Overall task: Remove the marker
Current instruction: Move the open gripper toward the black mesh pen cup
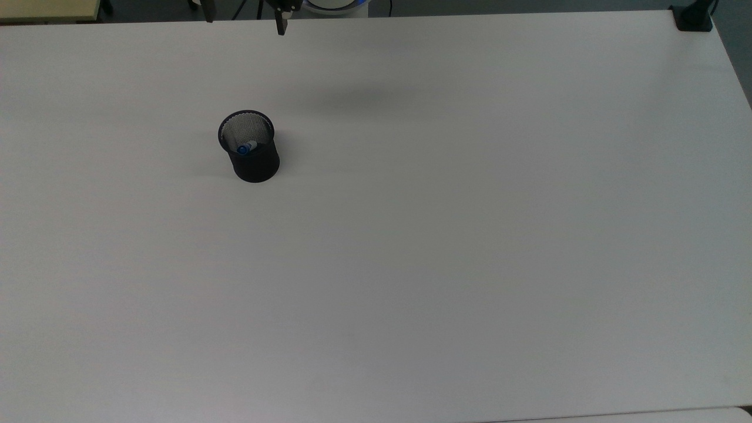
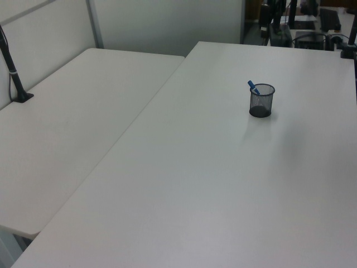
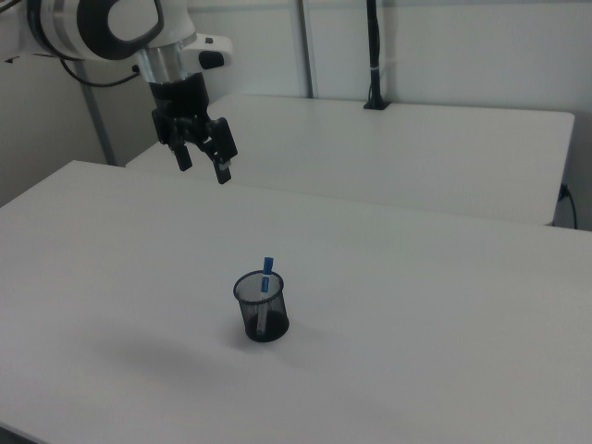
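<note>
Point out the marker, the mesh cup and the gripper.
marker (image 3: 268, 265): right view, blue end sticking above the rim.
black mesh cup (image 3: 263, 318): right view, its side wall.
gripper (image 3: 203, 166): right view, midway between its open fingertips, above the table.

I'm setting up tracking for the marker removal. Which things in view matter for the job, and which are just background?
For the job:
- slim white marker with blue cap, standing in the cup
- black mesh cup holding it
- robot gripper, jaws open, raised above the table

Just there:
- white table
- second white table behind
- black post on it
</note>
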Action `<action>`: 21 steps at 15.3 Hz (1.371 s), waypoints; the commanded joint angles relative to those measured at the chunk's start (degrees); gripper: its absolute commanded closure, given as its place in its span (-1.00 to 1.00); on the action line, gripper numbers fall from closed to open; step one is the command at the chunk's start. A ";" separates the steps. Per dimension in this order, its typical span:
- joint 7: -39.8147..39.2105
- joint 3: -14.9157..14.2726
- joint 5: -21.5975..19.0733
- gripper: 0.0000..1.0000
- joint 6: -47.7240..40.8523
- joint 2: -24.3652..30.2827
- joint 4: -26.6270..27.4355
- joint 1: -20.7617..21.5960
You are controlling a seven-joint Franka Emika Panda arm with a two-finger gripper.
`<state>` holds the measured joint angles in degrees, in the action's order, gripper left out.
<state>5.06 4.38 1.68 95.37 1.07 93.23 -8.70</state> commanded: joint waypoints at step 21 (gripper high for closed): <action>-20.70 -1.22 4.82 -1.00 5.95 -0.28 7.47 -1.49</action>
<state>-14.28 3.45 3.87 95.99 0.04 95.80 -10.54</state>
